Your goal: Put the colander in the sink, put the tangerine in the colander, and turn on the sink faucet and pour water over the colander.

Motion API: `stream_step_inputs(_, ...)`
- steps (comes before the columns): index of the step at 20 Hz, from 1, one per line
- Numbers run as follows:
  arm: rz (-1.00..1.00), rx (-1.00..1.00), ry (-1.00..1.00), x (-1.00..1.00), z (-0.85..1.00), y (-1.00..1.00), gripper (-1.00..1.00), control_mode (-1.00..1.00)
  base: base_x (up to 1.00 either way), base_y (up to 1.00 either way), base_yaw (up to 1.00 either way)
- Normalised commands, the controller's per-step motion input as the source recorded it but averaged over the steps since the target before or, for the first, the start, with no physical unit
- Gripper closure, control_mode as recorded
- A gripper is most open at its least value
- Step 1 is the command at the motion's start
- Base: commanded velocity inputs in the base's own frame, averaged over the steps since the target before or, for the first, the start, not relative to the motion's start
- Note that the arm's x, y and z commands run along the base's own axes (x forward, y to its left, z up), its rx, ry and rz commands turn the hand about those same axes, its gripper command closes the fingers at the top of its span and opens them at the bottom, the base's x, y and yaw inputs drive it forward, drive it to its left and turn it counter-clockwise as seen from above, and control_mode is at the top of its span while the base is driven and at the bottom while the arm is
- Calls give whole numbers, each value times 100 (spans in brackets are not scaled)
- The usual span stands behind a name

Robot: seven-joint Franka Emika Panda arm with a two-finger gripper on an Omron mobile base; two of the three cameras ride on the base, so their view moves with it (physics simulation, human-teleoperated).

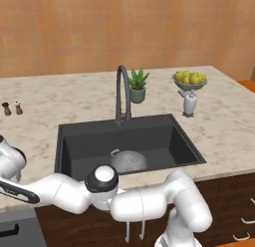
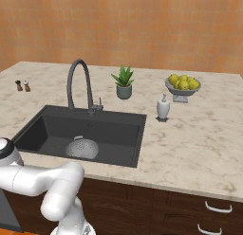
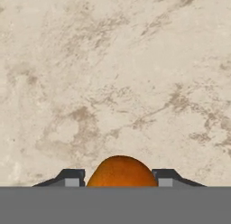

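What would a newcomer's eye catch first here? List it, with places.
First, the black sink sunk in the marble counter, with the silver colander lying on its floor below the tall faucet. Then, in the hand view, the orange tangerine sits between the fingertips of the pincer. A bowl of yellow-green fruit stands at the counter's far right.

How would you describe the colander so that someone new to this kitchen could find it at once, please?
Start at the black sink set into the marble counter, below the gooseneck faucet. On the basin floor lies the colander, a round silver-grey dome dotted with holes, bearing a small loop handle. It is the lone pale thing in the dark basin.
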Motion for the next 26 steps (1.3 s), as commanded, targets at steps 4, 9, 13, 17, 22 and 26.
stream_step_inputs(4, 0, 0, 0, -14, 0, -39, 100, -100, 0, 0, 0)
stream_step_inputs(9, -5, 0, -1, -27, 0, -65, 100, -100, 0, 0, 0)
stream_step_inputs(13, -17, 0, -20, -27, 0, -87, 100, -100, 0, 0, 0)
stream_step_inputs(17, -24, 0, -24, -19, -3, -86, 100, -100, 0, 0, 0)
stream_step_inputs(22, -26, 1, -13, -3, 0, -95, 100, -100, 0, 0, 0)
stream_step_inputs(26, -15, 7, 0, -4, 11, -100, 100, -100, 0, 0, 0)
